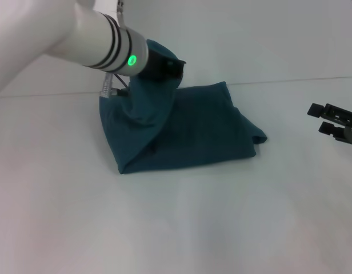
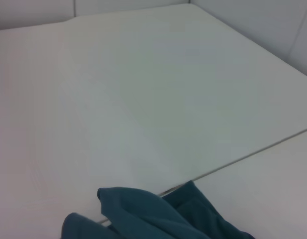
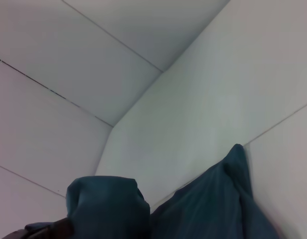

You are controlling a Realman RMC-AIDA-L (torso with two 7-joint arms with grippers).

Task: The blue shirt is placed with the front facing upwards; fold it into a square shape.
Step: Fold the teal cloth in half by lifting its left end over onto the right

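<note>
One blue shirt, lifted fold over left gripper, finger state unclear.

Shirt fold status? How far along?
Mostly folded: the blue shirt lies as a compact, roughly rectangular bundle on the table. In hand: the left gripper lifts its left edge. Left: lay that flap down, square it up. Right gripper idles off to the right.

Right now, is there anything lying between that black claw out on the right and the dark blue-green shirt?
Nothing visible. Only bare white table lies between the right gripper, parked apart at the table's right side, and the partly folded dark teal-blue cotton shirt. The left gripper is above the shirt's back edge, near the middle, with cloth lifted up to it.
</note>
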